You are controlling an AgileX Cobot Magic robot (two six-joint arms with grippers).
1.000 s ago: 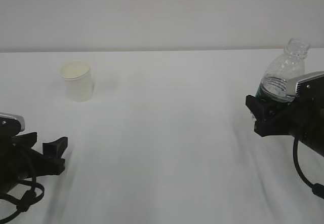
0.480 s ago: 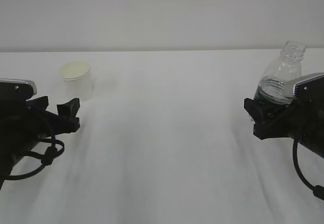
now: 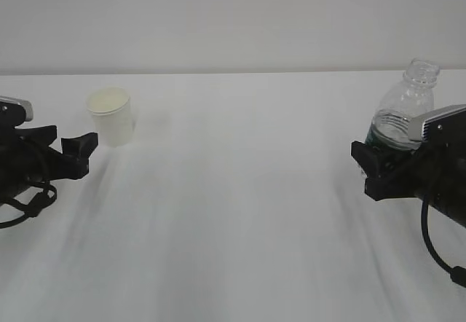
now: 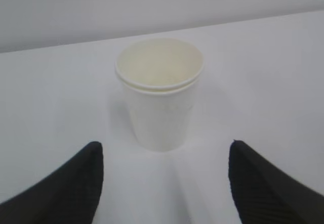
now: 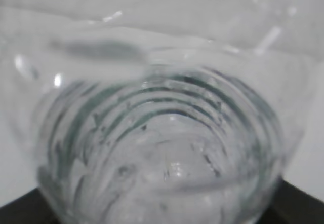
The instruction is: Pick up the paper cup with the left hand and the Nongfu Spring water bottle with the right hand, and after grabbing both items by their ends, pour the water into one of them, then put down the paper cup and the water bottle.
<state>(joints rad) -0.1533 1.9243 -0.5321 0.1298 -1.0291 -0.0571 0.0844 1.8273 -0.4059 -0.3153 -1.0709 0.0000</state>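
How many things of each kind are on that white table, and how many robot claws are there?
Paper cups: 1, the paper cup
Water bottles: 1, the Nongfu Spring water bottle, uncapped
Robot grippers: 2, the left hand open and short of the cup, the right hand closed on the bottle's lower part
Total: 4

Flat white matte table (image 3: 240, 213) before me. Small white tapered paper cup (image 3: 111, 116) stands upright directly on it, near the far-left corner, rim up.
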